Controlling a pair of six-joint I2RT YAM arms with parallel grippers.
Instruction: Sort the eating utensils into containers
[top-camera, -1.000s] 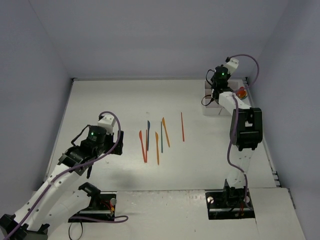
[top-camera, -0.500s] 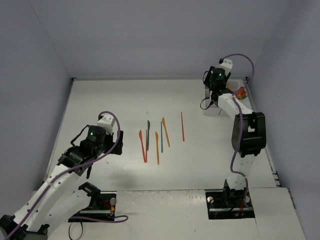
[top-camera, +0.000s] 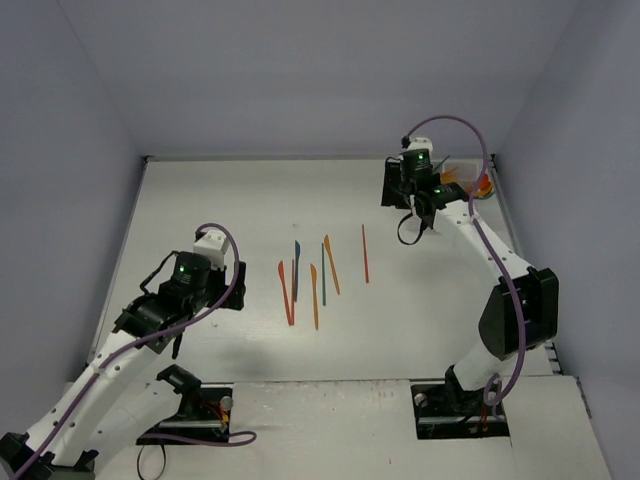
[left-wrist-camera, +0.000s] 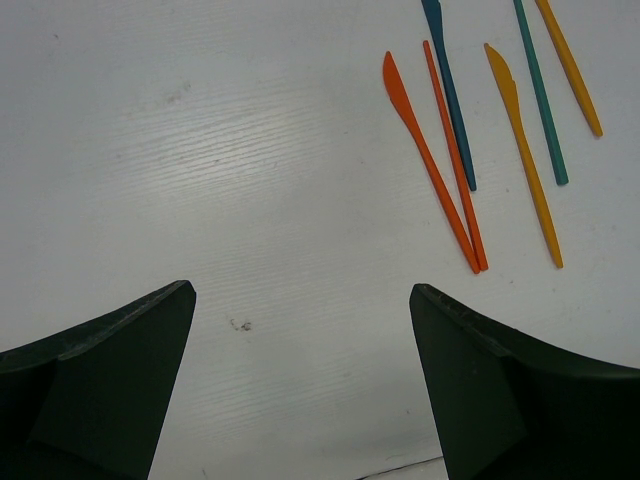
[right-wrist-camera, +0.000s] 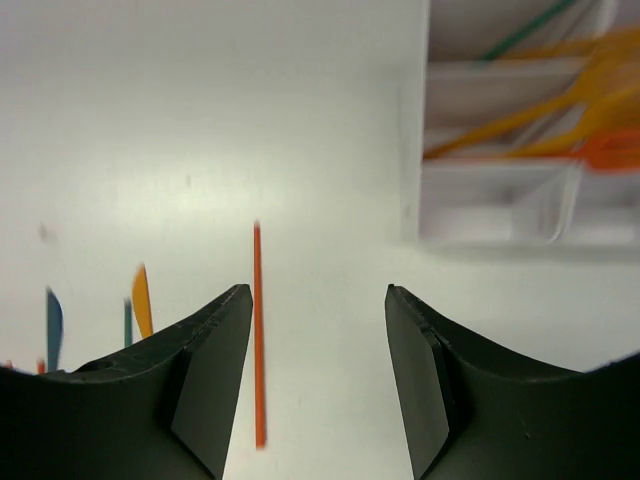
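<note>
Several eating utensils lie in a loose row mid-table: an orange knife (top-camera: 286, 292), a blue one (top-camera: 296, 262), a yellow-orange knife (top-camera: 314, 296), a teal stick (top-camera: 323, 272), a yellow-orange one (top-camera: 331, 264) and, apart on the right, a red-orange one (top-camera: 365, 253). The white compartment tray (right-wrist-camera: 480, 215) holds orange, yellow and teal utensils (right-wrist-camera: 560, 110); in the top view my right arm covers most of it. My right gripper (top-camera: 408, 200) is open and empty, left of the tray, with the red-orange utensil (right-wrist-camera: 259, 330) by its left finger. My left gripper (top-camera: 232, 292) is open and empty, left of the row (left-wrist-camera: 430, 160).
White side walls close in the table on three sides. The heads of red-orange utensils lie in the tray at the back right. The arm bases and cables are at the near edge.
My right arm has swung left from over the tray toward the middle, and its gripper is empty. My left arm has not moved. The utensils on the table lie as before.
</note>
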